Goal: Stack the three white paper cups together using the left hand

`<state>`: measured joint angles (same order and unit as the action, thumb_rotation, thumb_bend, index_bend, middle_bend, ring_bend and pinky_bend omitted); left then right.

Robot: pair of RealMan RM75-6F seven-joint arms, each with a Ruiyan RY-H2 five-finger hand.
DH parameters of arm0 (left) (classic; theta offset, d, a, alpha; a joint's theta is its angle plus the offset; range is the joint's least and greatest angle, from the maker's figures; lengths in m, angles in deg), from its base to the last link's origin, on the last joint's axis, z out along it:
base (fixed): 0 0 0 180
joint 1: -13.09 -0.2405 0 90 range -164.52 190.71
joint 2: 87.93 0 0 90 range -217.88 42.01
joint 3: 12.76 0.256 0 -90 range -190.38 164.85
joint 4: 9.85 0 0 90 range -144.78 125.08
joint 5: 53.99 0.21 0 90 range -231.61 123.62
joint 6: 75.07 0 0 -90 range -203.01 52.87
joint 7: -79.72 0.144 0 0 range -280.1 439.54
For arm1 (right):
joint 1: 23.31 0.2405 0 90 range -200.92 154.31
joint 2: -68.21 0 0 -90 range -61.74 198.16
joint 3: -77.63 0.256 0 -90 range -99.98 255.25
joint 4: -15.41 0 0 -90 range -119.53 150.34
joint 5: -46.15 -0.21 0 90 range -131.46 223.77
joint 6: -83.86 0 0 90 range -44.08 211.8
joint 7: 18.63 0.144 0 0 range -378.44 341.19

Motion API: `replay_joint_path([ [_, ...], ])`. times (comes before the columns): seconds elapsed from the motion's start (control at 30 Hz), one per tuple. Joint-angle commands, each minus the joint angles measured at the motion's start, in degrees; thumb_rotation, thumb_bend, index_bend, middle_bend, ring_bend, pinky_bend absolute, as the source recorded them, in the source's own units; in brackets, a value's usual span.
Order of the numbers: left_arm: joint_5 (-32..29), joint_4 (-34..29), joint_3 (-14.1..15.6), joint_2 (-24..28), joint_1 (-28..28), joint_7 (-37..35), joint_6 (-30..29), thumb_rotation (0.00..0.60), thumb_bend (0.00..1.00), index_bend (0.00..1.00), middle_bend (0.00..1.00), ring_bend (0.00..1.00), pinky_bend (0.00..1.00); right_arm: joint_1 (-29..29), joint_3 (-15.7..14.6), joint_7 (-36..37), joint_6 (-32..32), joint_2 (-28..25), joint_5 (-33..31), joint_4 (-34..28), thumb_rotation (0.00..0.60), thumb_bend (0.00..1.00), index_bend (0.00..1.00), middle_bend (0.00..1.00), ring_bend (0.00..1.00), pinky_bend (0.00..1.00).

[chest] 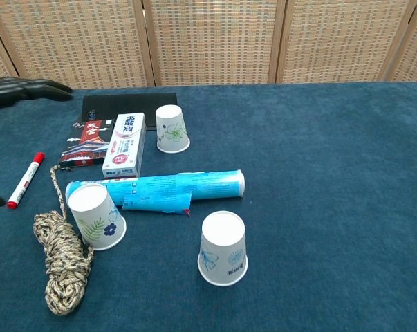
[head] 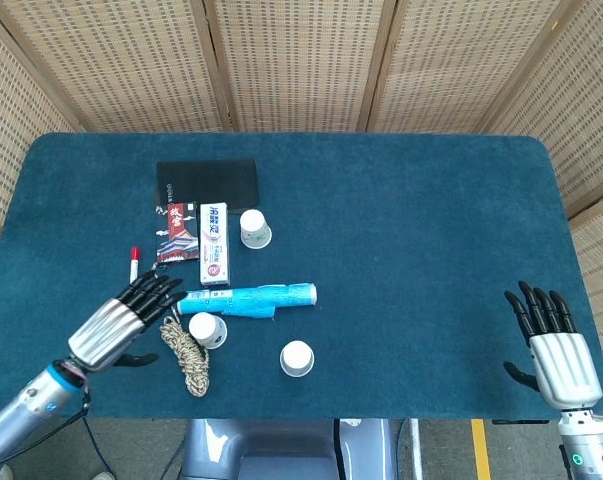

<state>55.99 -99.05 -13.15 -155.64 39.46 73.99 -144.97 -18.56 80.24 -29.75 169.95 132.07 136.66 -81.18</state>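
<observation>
Three white paper cups stood inverted, apart, on blue cloth table (head: 431, 220): far cup (head: 254, 228), left cup (head: 207, 329), near cup (head: 296, 358). Left hand (head: 121, 322) spread, empty, partly hiding red marker (chest: 25, 180). Right hand (head: 551, 345) spread, empty. Wicker screens (head: 301, 60) behind.

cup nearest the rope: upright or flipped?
Flipped. The cup beside the rope stands rim-down, closed base on top, wider end on the table.

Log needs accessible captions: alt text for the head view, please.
Left hand, fingers spread and holding nothing, hovers over the blue table near a rope coil; three white paper cups stand upside down and apart around a blue tube. Right hand hovers open at the near right edge.
</observation>
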Motion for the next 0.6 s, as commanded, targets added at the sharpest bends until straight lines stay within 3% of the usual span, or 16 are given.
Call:
replay_joint_path([
  [0.03,2.3,-0.7,-2.5,-3.4,8.3,3.9,8.4,0.6,0.0,0.0,0.0,0.0,0.0,0.2,0.5,0.0,-0.3,-0.1,-0.9,-0.1,0.6,0.0,0.0,0.0,0.0,0.0],
  [0.33,-0.6,-1.7,-4.6,-9.8,17.8,11.1,21.0,0.6,0.0,0.12,0.0,0.0,0.0,0.7,1.7,0.4,-1.6,-0.3,-4.0,0.5,0.6,0.0,0.0,0.0,0.0,0.0],
  [0.6,-4.3,1.5,-6.6,-17.6,24.2,14.3,27.5,0.6,0.0,0.14,0.0,0.0,0.0,0.7,2.7,1.3,-1.7,-0.5,-6.2,1.0,0.6,0.0,0.0,0.0,0.0,0.0],
])
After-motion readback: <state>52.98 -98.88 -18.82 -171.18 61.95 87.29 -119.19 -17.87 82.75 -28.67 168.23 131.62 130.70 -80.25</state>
